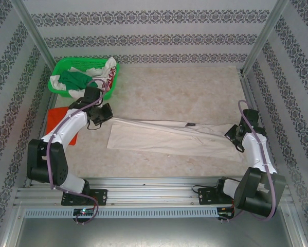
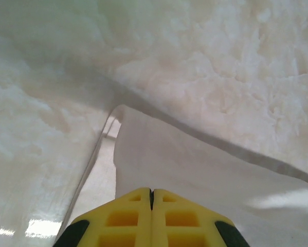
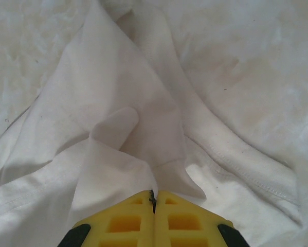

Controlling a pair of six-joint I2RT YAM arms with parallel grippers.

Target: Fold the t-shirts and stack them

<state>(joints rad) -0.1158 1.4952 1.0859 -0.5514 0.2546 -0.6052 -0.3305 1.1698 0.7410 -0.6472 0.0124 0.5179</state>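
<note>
The cream-white t-shirt point(image 1: 159, 138) lies stretched across the middle of the table, a small dark mark point(image 1: 189, 125) near its upper edge. My left gripper point(image 1: 106, 117) is shut on its left end; in the left wrist view the cloth point(image 2: 195, 170) runs straight out from the closed yellow fingertips of the gripper point(image 2: 151, 191). On the other side, my right gripper point(image 1: 230, 133) is shut on the right end, where wrinkled white cloth point(image 3: 123, 154) bunches into the closed gripper point(image 3: 154, 194). The orange-red t-shirt point(image 1: 55, 119) lies flat at the left, partly under my left arm.
A green mesh basket point(image 1: 61, 64) holding white and green cloth stands at the back left, just beyond my left gripper. Metal frame posts point(image 1: 33, 31) and patterned walls close in the table. An aluminium rail point(image 1: 154, 188) runs along the near edge.
</note>
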